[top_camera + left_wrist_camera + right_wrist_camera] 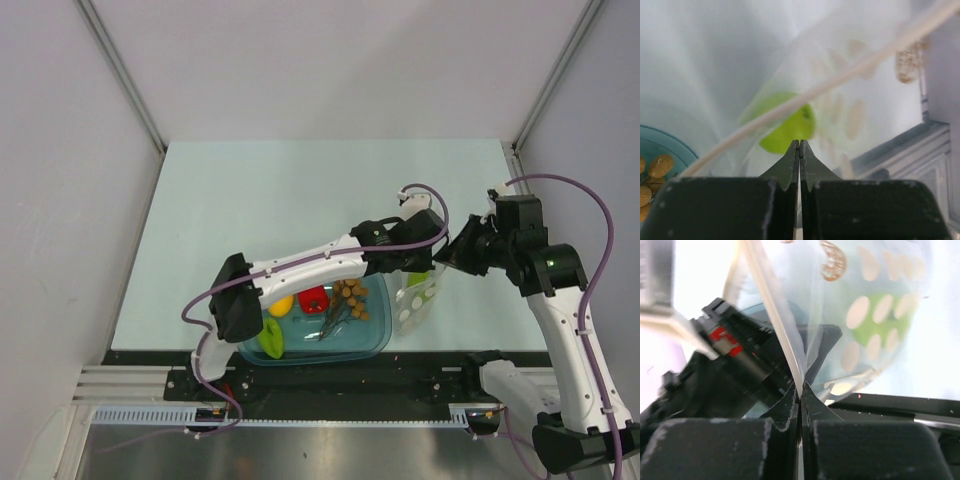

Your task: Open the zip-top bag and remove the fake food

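Desk [300, 200]: pale green top, walled by white panels on three sides.

Teal translucent tub [378, 338]: sits near the front edge of the desk, partly under the left arm. The left wrist view catches only a corner of its rim, lower left.

Zip-top bag [417, 300]: clear film printed with white dots, just right of the tub and hanging upright below the two claws. Whether its bottom touches the desk cannot be told. Its top is pulled up between the claws, and the pale zip strip runs diagonally across the left wrist view.

Left claw [428, 258]: jaws pressed together, no gap, with bag film loose around the tips [799, 149].

Right claw [458, 252]: jaws also pressed together, gripping the bag's edge where the zip strip comes down to the tips [800, 390]. The two claws sit close together, facing each other over the bag mouth.

Fake food, in the bag: one yellow-green fruit [787, 127], seen through the dotted film.

Fake food, in the tub:
- bunch of orange-brown balls [348, 296] on dark stems, right of centre
- green piece [271, 340], front left corner
- red piece [314, 299], middle
- yellow piece [282, 305], just left of the red piece, half hidden by the arm
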